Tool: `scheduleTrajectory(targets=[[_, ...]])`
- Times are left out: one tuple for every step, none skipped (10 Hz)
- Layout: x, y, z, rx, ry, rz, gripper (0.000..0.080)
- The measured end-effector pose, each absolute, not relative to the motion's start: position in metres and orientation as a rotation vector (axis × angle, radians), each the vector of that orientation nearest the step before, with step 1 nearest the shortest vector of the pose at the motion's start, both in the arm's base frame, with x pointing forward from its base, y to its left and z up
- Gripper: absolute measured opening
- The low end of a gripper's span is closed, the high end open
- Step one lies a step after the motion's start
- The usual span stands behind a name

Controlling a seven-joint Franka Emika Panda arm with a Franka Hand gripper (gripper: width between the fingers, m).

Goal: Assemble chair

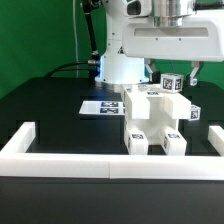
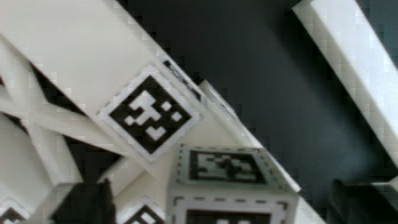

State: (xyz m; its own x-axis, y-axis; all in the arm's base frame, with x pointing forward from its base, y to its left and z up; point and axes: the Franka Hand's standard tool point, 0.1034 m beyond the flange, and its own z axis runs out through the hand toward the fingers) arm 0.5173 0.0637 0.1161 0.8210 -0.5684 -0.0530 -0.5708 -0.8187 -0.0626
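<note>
Now pincer (image 1: 177, 74) hovers at top of chair (image 1: 148, 118); grip open. Risk: off-centre descent could knock its pieces askew.

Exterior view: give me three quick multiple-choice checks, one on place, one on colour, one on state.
1. Where is the chair? A against the green backdrop; B close to the border wall; C off the table.
2. The table is: A white; B green; C black.
3. The marker board: A lies flat; B stands upright; C leans on the wall.
Answers: B, its feet sit right next to the wall; C, the bare top shows black; A, it lies flat on the table.
</note>
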Motion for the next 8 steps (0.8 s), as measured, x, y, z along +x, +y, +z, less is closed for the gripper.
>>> scheduleTrajectory(targets=[[0.5174, 0.0636, 0.1164, -2.981, 0.707, 0.039, 0.0637], [0.5171, 0.0649, 0.1169, -3.005, 0.583, 0.033, 0.0646], [0.5171, 0.0657, 0.1173, -3.027, 0.448, 0.026, 0.0646], [0.5171, 0.0655, 0.1173, -3.043, 0.322, 0.021, 0.0646], [0.5172, 0.0654, 0.1172, -3.052, 0.203, 0.016, 0.0648], [0.5172, 0.0651, 0.117, -3.059, 0.081, 0.012, 0.0648], [0.5175, 0.0651, 0.1171, -3.059, -0.032, 0.007, 0.0648], [0.5175, 0.0653, 0.1171, -3.058, -0.095, 0.004, 0.0648]])
